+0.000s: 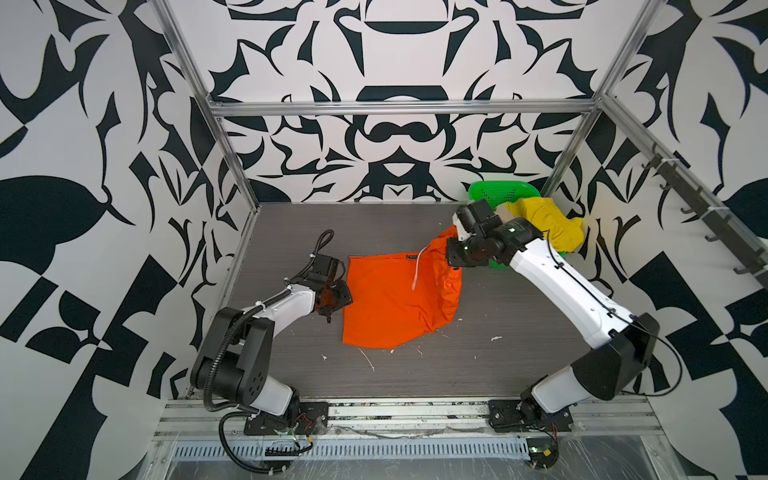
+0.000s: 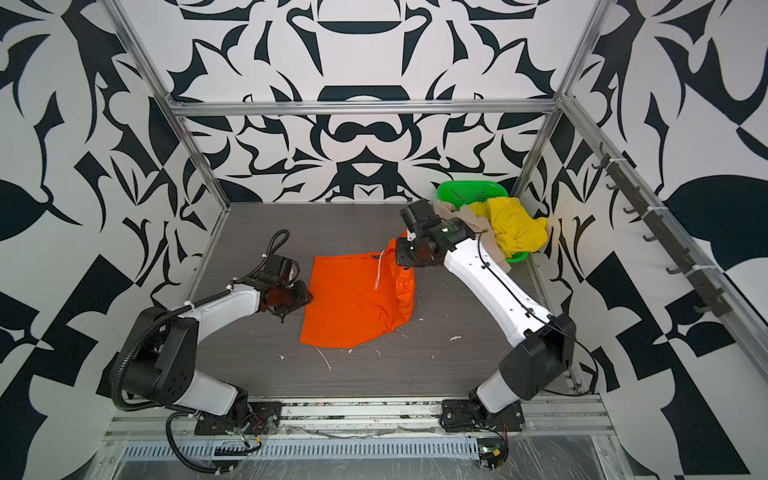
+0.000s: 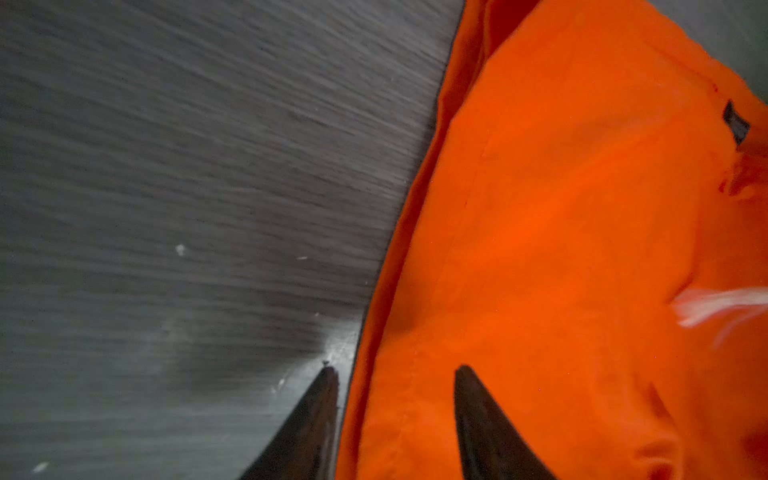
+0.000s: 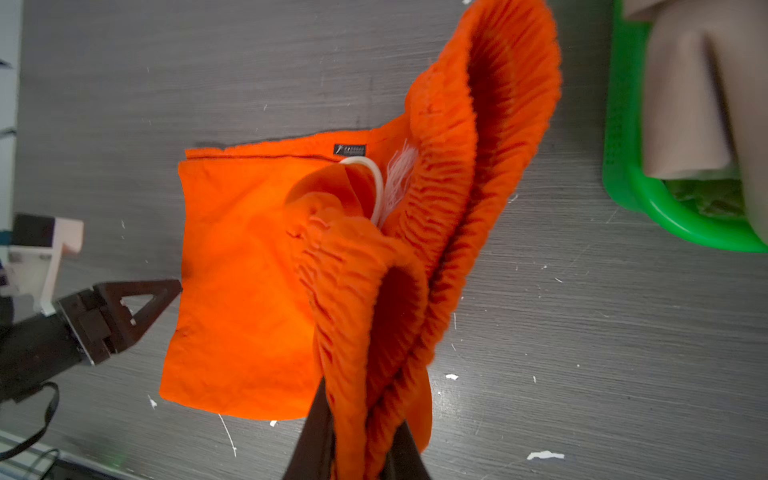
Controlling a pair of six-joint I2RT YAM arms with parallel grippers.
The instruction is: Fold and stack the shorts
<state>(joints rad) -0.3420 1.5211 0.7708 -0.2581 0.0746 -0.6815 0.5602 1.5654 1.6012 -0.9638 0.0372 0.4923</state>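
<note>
1. Grey wood-grain tabletop (image 1: 498,374), walled by black-and-white patterned panels (image 1: 395,137)
2. Bright orange cloth shorts (image 1: 386,303), mid-table, legs flat, gathered waistband (image 4: 449,187) lifted
3. Green perforated plastic basket (image 1: 494,192), far right corner, holding yellow cloth shorts (image 1: 548,226) and beige cloth shorts (image 2: 457,214)
4. Right gripper (image 4: 361,403), jaws pinching the waistband
5. Left gripper (image 3: 392,368), jaws spread astride the orange cloth's edge

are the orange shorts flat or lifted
Partly lifted: the right gripper holds the waistband up; the orange shorts otherwise lie on the table.
</note>
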